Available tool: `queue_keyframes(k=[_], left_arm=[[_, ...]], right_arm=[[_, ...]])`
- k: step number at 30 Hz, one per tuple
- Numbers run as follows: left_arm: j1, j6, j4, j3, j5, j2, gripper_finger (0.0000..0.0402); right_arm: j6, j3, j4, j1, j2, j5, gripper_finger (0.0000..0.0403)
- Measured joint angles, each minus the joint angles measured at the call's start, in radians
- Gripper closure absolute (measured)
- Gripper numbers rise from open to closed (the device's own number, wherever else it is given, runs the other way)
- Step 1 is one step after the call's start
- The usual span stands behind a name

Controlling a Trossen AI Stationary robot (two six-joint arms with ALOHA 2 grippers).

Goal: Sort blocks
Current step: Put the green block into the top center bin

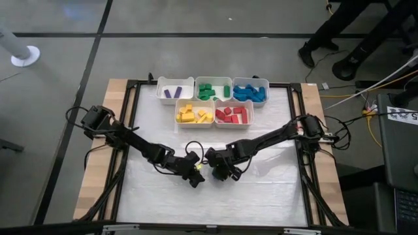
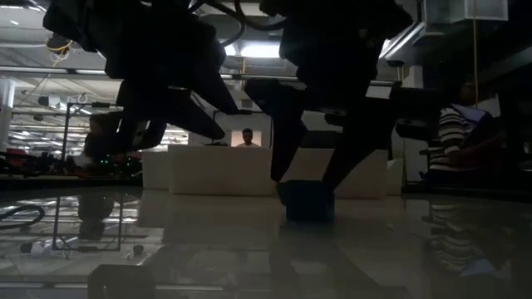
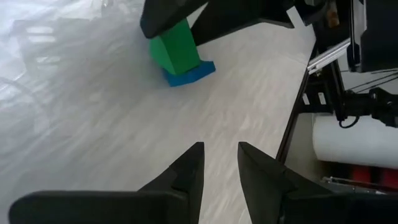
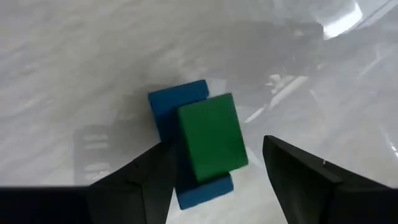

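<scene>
A green block (image 4: 211, 137) stands on top of a blue block (image 4: 177, 102) on the white table sheet, near the table's middle toward the near edge. My right gripper (image 4: 216, 146) is open over them from above, one finger on each side of the green block; the pair also shows in the left wrist view, green block (image 3: 177, 53) over blue block (image 3: 189, 74). In the low view only the blue block (image 2: 309, 202) shows between the dark fingers. My left gripper (image 3: 219, 149) is open with a narrow gap and holds nothing, just left of the right gripper (image 1: 219, 172) in the high view. My right gripper straddles the green block's two long sides (image 4: 186, 143), pointing down from above. One finger (image 4: 158, 168) lies close against the blocks, and I cannot tell whether it touches. The other finger (image 4: 292, 174) stands clear, with sheet showing between it and the green block.
Five white bins (image 1: 160, 90) sit in two rows at the table's far edge, holding purple, green, blue, yellow and red blocks. A black frame rail (image 1: 134, 124) runs along each side. People (image 2: 246, 137) stand beyond the table. Open sheet lies between the grippers and the bins.
</scene>
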Motion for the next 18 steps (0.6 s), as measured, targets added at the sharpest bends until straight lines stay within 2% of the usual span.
queue_keyframes(k=[3, 14, 18], left_arm=[[0.0, 0.0, 0.001, 0.0, 0.0, 0.0, 0.0316], [0.0, 0.001, 0.004, 0.0, 0.0, 0.0, 0.0316], [0.0, 0.003, 0.004, 0.0, 0.0, 0.0, 0.0316]], right_arm=[[0.0, 0.0, -0.015, -0.009, 0.001, -0.039, 0.0166], [0.0, 0.0, -0.015, -0.01, 0.02, -0.039, 0.0167], [0.0, 0.0, -0.017, -0.01, 0.02, -0.039, 0.0185]])
